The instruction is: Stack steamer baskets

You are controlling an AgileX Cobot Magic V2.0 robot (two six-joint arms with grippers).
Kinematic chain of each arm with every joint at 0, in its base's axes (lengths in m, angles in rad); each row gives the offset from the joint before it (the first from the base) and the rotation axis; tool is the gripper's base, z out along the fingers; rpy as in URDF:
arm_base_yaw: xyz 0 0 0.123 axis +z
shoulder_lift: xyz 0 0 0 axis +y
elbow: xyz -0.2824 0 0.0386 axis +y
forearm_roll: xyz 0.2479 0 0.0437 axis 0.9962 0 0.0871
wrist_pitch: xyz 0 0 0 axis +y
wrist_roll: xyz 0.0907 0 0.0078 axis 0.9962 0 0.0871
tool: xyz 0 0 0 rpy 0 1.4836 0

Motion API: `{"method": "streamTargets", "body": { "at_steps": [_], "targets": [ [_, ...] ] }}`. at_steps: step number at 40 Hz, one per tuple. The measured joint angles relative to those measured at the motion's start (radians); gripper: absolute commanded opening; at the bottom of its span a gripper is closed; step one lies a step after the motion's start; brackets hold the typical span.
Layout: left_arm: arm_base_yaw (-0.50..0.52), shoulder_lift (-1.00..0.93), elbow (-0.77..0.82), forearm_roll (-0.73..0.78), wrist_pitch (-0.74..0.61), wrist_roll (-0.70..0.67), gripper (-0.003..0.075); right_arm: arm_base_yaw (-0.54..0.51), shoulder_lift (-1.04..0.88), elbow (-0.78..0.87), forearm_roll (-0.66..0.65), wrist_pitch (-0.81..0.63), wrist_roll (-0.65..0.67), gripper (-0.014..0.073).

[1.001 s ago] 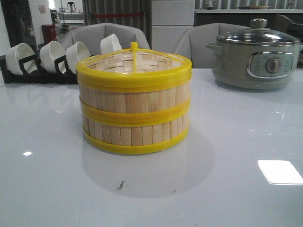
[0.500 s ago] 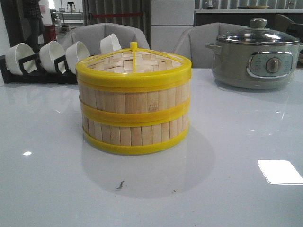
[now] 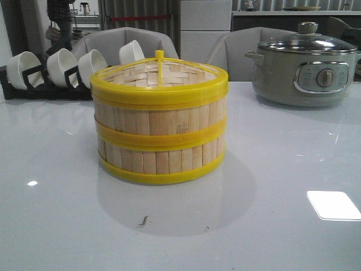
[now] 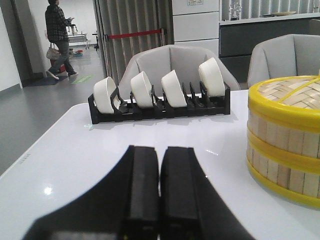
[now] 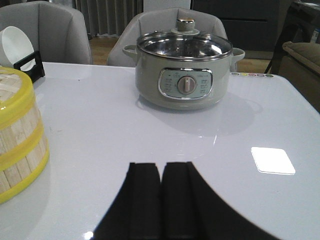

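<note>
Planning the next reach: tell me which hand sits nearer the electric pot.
Right. The right hand, shut, faces the electric pot across bare table. The left hand, shut, is left of the stacked steamer baskets, facing the bowl rack.

Glossy white surface (image 3: 293, 169) carries stacked steamer baskets (image 3: 159, 130) at centre, lower one directly on it; black rack of white bowls (image 3: 56, 70) back left; grey-green electric pot (image 3: 304, 68) back right.
</note>
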Motion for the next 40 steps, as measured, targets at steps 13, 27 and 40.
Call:
{"method": "streamTargets", "body": {
  "at_steps": [13, 27, 40],
  "targets": [
    [0.0, 0.0, 0.0, 0.001, 0.0, 0.0, 0.0085, 0.0, 0.0, 0.0, 0.0, 0.0, 0.0, 0.005],
    [0.0, 0.0, 0.0, 0.001, 0.0, 0.0, 0.0085, 0.0, -0.008, 0.0, 0.0, 0.0, 0.0, 0.005],
    [0.0, 0.0, 0.0, 0.001, 0.0, 0.0, 0.0085, 0.0, -0.115, 0.043, -0.004, -0.006, -0.002, 0.005]
  ]
}}
